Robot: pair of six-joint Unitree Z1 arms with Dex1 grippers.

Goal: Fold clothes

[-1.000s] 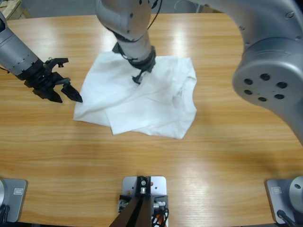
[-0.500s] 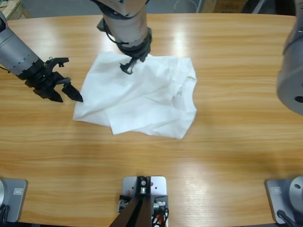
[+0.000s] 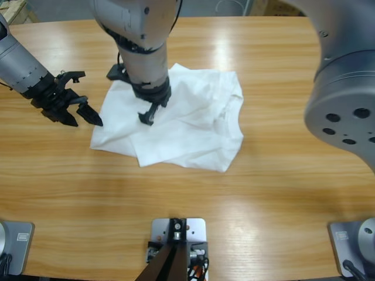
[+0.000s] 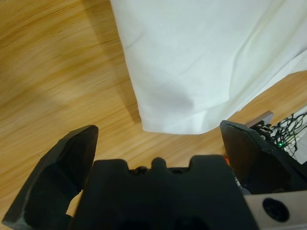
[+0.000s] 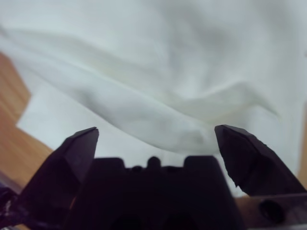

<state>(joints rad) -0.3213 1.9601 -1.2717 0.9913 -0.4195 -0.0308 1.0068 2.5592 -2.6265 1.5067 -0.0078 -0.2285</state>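
Beside the T-shirt's left edge, left gripper gapes.

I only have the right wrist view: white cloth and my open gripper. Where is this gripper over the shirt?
Observer: The right gripper is above the T-shirt's left-centre, near a diagonal fold.
Operator: Where is the other arm?
Observer: The left gripper is off the cloth, over bare table beside the shirt's left edge.
Operator: Is it holding anything?
Observer: No, its jaws are spread wide and empty; the left wrist view shows a shirt corner just ahead of them.
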